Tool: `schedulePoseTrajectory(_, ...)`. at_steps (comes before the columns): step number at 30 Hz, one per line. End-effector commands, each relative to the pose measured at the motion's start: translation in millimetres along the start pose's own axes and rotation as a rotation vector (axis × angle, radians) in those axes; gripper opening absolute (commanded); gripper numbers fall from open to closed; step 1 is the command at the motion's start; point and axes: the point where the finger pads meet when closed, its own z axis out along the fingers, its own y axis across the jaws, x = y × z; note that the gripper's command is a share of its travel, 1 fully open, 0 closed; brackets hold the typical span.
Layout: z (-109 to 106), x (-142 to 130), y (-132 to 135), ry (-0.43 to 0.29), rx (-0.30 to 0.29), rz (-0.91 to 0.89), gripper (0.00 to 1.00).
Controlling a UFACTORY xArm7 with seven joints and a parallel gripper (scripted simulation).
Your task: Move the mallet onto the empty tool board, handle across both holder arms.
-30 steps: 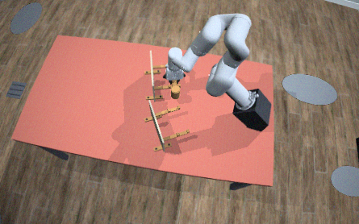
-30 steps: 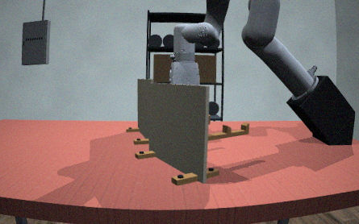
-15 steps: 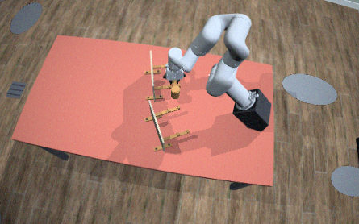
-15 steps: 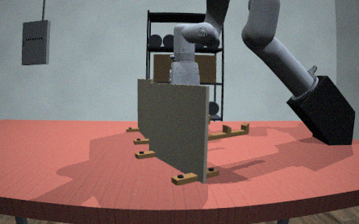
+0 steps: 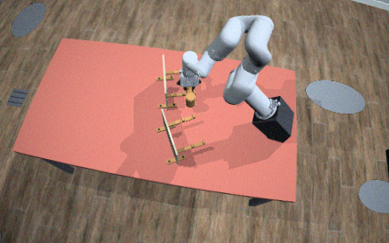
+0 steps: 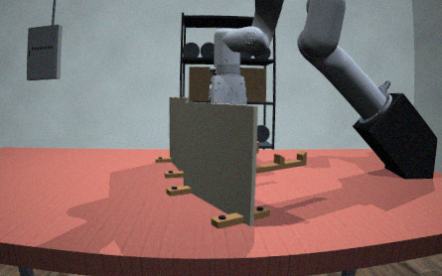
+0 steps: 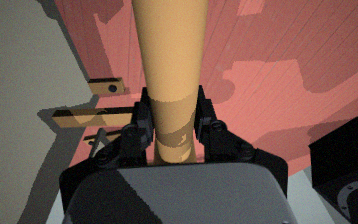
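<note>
- Top view: The mallet (image 5: 191, 98) lies on the arms of the far tool board (image 5: 164, 79), on the side facing the arm base (image 5: 284, 114). Its long axis runs parallel to the board face. The head points toward the empty tool board (image 5: 170, 136); the handle runs away from it beneath the gripper (image 5: 189, 86), which covers most of it. The empty tool board stands just beside the first, its two holder arms (image 5: 182, 121) bare.
- Exterior view: The tool boards' grey panel (image 6: 214, 159) hides the mallet and the fingers. Only the gripper body (image 6: 227, 89) shows above the panel's top edge, pointing straight down. One holder arm (image 6: 283, 161) with its pegs projects to the right of the panel.
- Wrist view: The handle (image 7: 172, 70) runs straight away from the camera, between the two black fingers. Both pads press against its sides: the pincer is clamped on the handle. The board panel (image 7: 15, 75) stands to the left, the red table (image 7: 280, 50) below.
</note>
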Motion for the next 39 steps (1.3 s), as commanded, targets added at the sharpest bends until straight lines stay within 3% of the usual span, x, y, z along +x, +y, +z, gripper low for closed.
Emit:
schedulePoseTrajectory(1,-19,2,-3,0.004,0.008,0.000,0.00)
schedulePoseTrajectory(9,-77,2,-3,0.005,0.008,0.000,0.00)
schedulePoseTrajectory(15,-93,1,-2,0.006,0.008,0.000,0.00)
schedulePoseTrajectory(21,-95,-2,-4,0.005,0.007,0.000,0.00)
schedulePoseTrajectory(26,-95,-46,-26,0.002,0.003,0.002,0.00)
schedulePoseTrajectory(28,-95,-46,-26,0.002,0.003,0.002,0.00)
schedulePoseTrajectory(30,-95,-74,-35,0.001,0.001,0.002,0.00)
schedulePoseTrajectory(39,-95,-148,-44,-0.002,0.000,0.002,0.00)
